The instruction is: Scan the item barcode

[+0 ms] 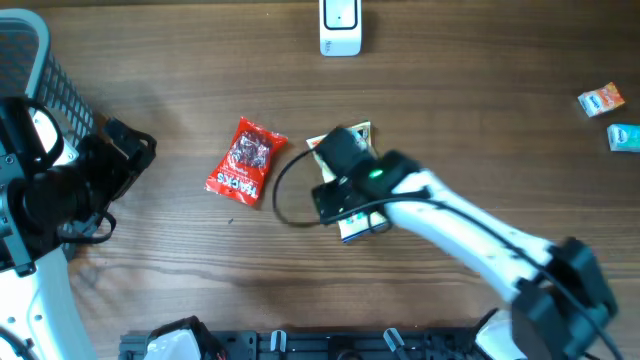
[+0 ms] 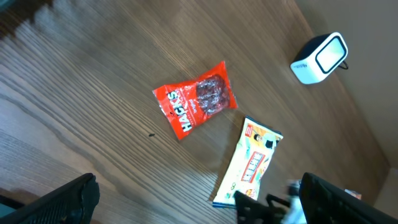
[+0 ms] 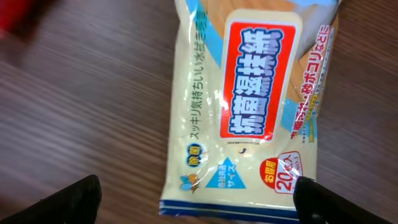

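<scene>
A cream pack of wet wipes [image 3: 249, 106] with a red label lies flat on the wooden table, printed face up; no barcode shows. My right gripper [image 3: 199, 205] is open just above the pack's near end, one finger on each side and neither touching it. From overhead, the right gripper [image 1: 345, 195] covers the middle of the pack [image 1: 362, 135]. The white scanner [image 1: 340, 28] stands at the table's far edge, also in the left wrist view [image 2: 320, 57]. My left gripper [image 2: 199, 205] is open and empty, at the left [image 1: 125, 150], apart from the pack [image 2: 249, 165].
A red Hacks candy bag [image 1: 245, 160] lies left of the wipes pack, also in the left wrist view [image 2: 196, 102]. A grey mesh basket [image 1: 40, 80] sits at the far left. Two small packets [image 1: 602, 100] [image 1: 624, 137] lie at the far right. A black cable [image 1: 285, 195] loops beside the right gripper.
</scene>
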`<state>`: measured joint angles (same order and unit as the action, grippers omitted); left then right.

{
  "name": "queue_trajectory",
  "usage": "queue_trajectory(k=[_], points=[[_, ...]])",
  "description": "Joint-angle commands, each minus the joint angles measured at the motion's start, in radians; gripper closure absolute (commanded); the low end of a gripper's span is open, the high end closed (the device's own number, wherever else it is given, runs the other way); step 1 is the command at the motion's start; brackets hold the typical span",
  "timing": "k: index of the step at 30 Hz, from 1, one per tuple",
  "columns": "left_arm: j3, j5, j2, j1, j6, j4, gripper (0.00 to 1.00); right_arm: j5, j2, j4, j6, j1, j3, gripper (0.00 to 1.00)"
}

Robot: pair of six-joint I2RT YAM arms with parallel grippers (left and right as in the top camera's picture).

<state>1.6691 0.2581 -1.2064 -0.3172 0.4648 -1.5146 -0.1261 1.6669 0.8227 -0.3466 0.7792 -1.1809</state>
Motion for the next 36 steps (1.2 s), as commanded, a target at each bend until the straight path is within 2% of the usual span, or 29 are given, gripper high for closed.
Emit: queue_trajectory(k=[1,5,15,18,26,27,34,36], points=[[0.004,-0.006,0.0,-0.006,-0.016,0.002,0.0,-0.304,0.112,0.002,-0.059,0.077,-0.005,0.01],[0.004,-0.006,0.0,-0.006,-0.016,0.002,0.0,-0.344,0.185,0.002,-0.054,0.105,-0.005,0.0],[0.004,-0.006,0.0,-0.006,-0.016,0.002,0.0,-0.356,0.191,-0.12,0.031,0.16,-0.005,0.01],[0.004,-0.006,0.0,-0.006,-0.016,0.002,0.0,-0.465,0.208,-0.157,0.032,0.182,-0.005,0.01],[0.004,-0.006,0.0,-0.006,-0.016,0.002,0.0,-0.499,0.353,-0.134,0.028,0.183,-0.005,0.02],[0.004,-0.006,0.0,-0.006,-0.016,0.002,0.0,-0.516,0.356,-0.128,0.025,0.183,-0.005,0.04],[0.004,-0.006,0.0,-0.006,-0.016,0.002,0.0,-0.617,0.357,-0.129,0.024,0.182,-0.005,0.42],[0.004,-0.006,0.0,-0.006,-0.016,0.002,0.0,-0.617,0.357,-0.13,0.024,0.174,-0.005,0.49]])
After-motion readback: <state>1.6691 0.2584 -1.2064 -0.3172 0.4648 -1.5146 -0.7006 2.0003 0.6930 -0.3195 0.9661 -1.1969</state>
